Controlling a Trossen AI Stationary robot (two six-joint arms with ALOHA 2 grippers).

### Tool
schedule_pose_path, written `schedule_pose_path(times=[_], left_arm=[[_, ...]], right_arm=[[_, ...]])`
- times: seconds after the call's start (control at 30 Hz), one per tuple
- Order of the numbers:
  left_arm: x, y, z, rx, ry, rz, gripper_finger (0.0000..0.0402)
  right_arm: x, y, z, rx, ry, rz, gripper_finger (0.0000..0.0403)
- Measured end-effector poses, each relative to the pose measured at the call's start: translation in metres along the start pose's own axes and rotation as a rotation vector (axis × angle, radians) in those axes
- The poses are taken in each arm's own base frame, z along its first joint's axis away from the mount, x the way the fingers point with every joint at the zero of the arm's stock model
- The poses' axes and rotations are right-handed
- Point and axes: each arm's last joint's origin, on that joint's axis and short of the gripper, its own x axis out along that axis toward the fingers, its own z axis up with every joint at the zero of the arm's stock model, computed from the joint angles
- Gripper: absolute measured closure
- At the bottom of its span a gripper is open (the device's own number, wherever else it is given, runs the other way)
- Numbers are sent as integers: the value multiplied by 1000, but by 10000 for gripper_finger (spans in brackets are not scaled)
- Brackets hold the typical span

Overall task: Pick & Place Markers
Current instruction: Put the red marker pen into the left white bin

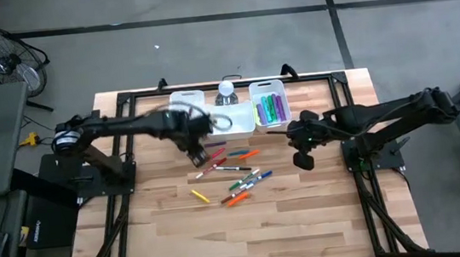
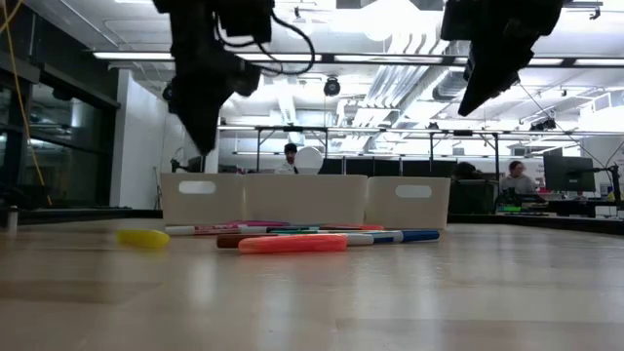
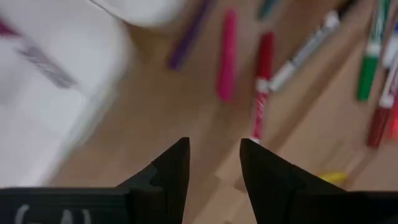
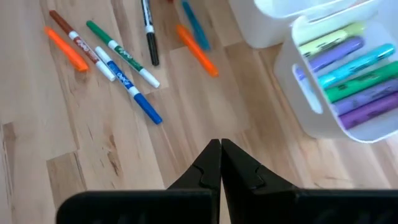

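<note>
Several markers (image 1: pixel 233 178) in mixed colours lie loose on the wooden table, in front of the white bins. My left gripper (image 3: pixel 214 149) hangs open above the left end of the scatter with nothing between its fingers; a pink marker (image 3: pixel 227 55) and a red marker (image 3: pixel 262 78) lie on the wood below it. My right gripper (image 4: pixel 220 148) is shut and empty, above bare wood to the right of the scatter. More markers (image 4: pixel 351 71) lie inside the right bin (image 1: pixel 269 107).
A larger white bin (image 1: pixel 203 118) stands at the far middle, left of the marker bin, with a white round object (image 1: pixel 227 90) behind it. In the low view the bins (image 2: pixel 304 200) stand behind the markers. Bare wood (image 1: pixel 249 229) lies toward the near edge.
</note>
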Motion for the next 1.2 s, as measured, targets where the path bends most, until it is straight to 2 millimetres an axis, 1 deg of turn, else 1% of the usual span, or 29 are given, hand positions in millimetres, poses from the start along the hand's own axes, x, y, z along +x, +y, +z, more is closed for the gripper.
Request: schedule_pose_path(times=[0.07,0.17,0.27,0.33,0.43,0.5,0.63,0.7,0.83,0.9,1.0,1.07,1.2], left_arm=[[8,-10,-13,27,24,-3,263],[19,-25,-25,27,-26,-52,263],[34,-30,-42,32,-25,-56,263],[40,-37,-43,32,-103,-94,263],[51,-38,-52,51,-92,-89,263],[53,-39,-53,53,-114,-106,263],[59,-37,-57,48,-100,-96,263],[58,-38,-55,46,-123,-109,259],[60,-37,-55,60,-132,-95,233],[62,-40,-52,66,-155,-109,216],[67,-40,-52,74,-145,-93,195],[70,-41,-51,84,-146,-92,189],[79,-42,-51,91,-130,-69,190]], right_arm=[[-4,-2,-2,-2,-6,-8,402],[-9,-4,-4,-3,-2,-13,403],[-11,-4,-5,1,-2,-13,403],[-11,-5,-6,-1,7,-12,403],[-10,-4,-6,-2,9,-9,403],[-10,-4,-6,-6,11,-6,403],[-10,-4,-6,-8,11,-6,403],[-10,-4,-6,-8,11,-6,403],[-10,-4,-6,-5,10,-6,403],[-10,-4,-6,0,8,-7,403],[-10,-4,-6,2,7,-8,403],[-10,-4,-6,2,7,-8,403],[-10,-4,-5,3,4,-6,402]])
